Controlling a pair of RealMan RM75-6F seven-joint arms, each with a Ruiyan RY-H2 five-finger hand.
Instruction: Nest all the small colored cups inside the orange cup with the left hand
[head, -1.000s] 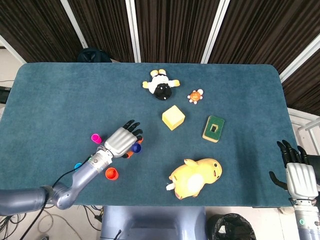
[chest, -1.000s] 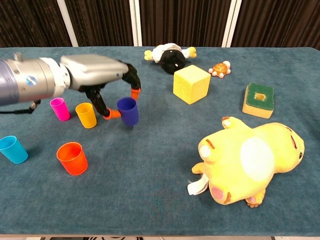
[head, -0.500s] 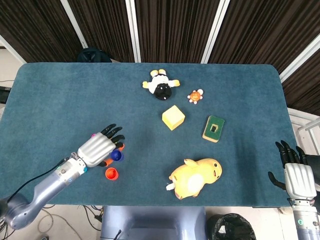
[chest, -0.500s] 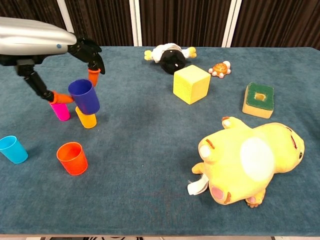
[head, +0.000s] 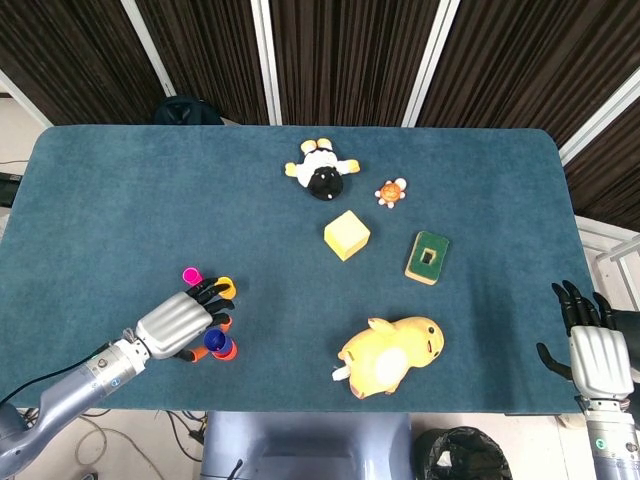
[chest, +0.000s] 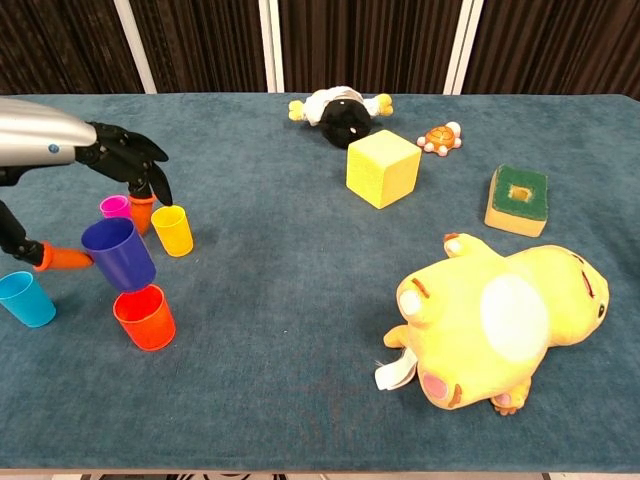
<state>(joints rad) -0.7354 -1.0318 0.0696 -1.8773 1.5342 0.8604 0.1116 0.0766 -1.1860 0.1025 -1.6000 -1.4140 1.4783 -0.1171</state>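
My left hand (head: 180, 322) (chest: 70, 160) pinches a dark blue cup (chest: 119, 253) (head: 214, 341) between thumb and a finger, held just above the orange cup (chest: 146, 318) (head: 228, 349) near the table's front left. A yellow cup (chest: 173, 230) (head: 226, 286) and a pink cup (chest: 113, 206) (head: 191, 275) stand upright behind it. A light blue cup (chest: 25, 298) stands at the far left, hidden in the head view. My right hand (head: 596, 352) hangs off the table's right front corner, fingers apart, holding nothing.
A yellow plush toy (chest: 500, 320) lies at front right. A yellow block (chest: 382, 168), a green and yellow sponge block (chest: 518, 199), a small turtle toy (chest: 439, 136) and a black and white plush (chest: 338, 112) sit toward the back.
My left hand has carried the dark blue cup from beside the yellow cup, leftward and toward the front, until it hangs over the orange cup. The right hand stayed put.
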